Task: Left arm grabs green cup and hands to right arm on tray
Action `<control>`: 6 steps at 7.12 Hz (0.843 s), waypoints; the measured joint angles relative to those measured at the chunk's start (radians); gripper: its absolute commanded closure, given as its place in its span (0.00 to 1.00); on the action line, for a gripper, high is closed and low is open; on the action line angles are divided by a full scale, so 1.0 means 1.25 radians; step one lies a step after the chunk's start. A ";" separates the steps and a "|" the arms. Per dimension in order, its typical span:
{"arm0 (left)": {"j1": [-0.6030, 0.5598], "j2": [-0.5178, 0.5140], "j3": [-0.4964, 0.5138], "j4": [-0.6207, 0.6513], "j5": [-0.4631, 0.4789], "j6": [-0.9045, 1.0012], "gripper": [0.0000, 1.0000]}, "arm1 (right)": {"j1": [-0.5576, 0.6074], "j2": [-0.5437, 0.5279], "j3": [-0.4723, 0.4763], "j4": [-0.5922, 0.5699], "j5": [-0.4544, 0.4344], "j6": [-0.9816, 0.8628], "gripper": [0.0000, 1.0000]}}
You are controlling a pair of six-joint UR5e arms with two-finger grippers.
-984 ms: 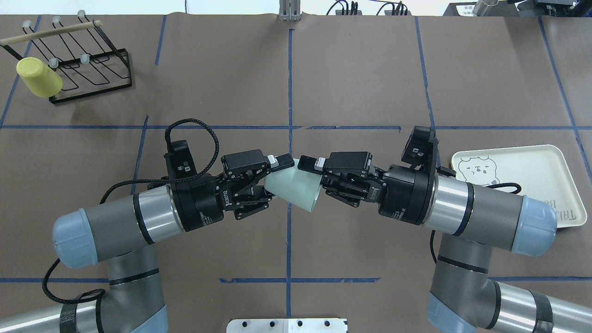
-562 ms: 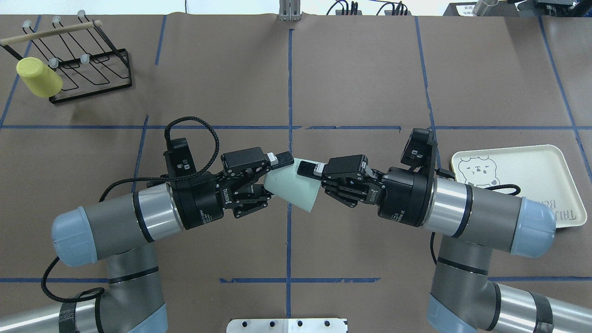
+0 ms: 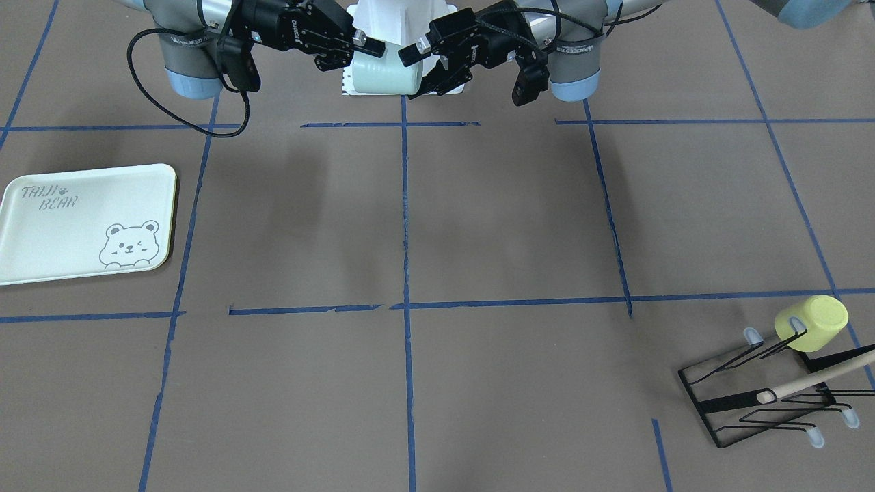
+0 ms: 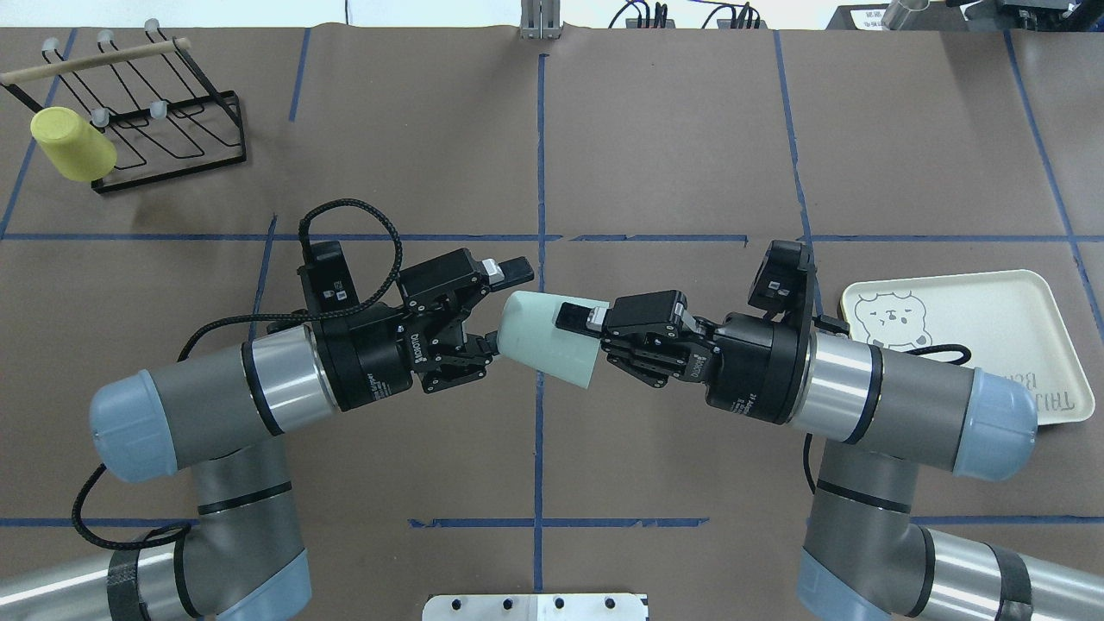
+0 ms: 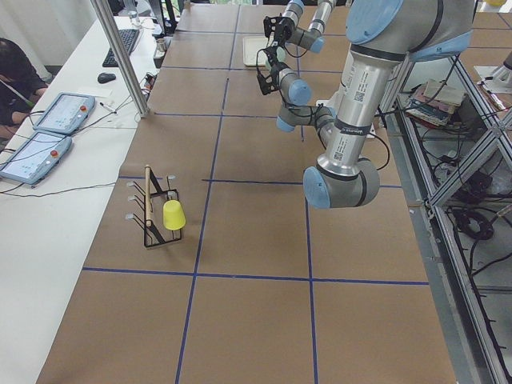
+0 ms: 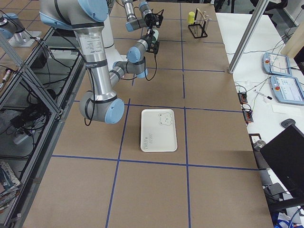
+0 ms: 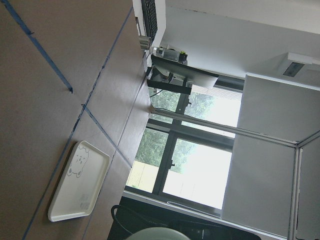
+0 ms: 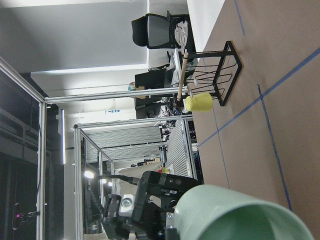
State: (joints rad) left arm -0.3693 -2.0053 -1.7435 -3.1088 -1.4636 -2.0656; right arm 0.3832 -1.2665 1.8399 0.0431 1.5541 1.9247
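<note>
The pale green cup [image 4: 543,341] lies sideways in the air over the table's middle, its mouth toward the right arm. My right gripper [image 4: 571,343] is shut on the cup's wall near the rim, with one finger [image 4: 576,316] on top. My left gripper [image 4: 509,309] is open just left of the cup's base, its fingers apart and off the cup. In the front view the cup [image 3: 379,74] hangs between the right gripper [image 3: 359,63] and the left gripper [image 3: 418,63]. The cup's rim fills the bottom of the right wrist view [image 8: 235,215]. The tray [image 4: 992,302] lies flat at the right.
A yellow cup [image 4: 73,145] hangs on a black wire rack [image 4: 164,129] at the far left corner. The tray [image 3: 68,232] carries nothing. The right arm's elbow hides part of the tray's near edge in the top view. Blue tape lines cross the brown table cover.
My right gripper shut on the cup's rim end. My left gripper then opened and drew back to the left, leaving the cup in the right gripper.
</note>
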 measured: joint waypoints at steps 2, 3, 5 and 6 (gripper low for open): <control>-0.016 0.000 0.008 0.026 0.000 0.006 0.00 | 0.000 0.004 0.002 0.001 0.000 0.001 1.00; -0.029 0.000 0.012 0.032 0.001 0.006 0.00 | 0.000 0.005 0.003 0.001 0.000 0.001 1.00; -0.073 0.000 0.025 0.047 0.000 0.002 0.00 | 0.004 0.000 0.004 0.000 0.004 0.001 1.00; -0.100 0.000 0.037 0.067 -0.001 0.005 0.00 | 0.016 -0.003 0.004 -0.016 0.014 0.002 1.00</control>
State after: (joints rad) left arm -0.4944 -2.0049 -1.6979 -3.0246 -1.4648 -2.0590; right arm 0.4031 -1.2704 1.8455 0.0225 1.5719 1.9266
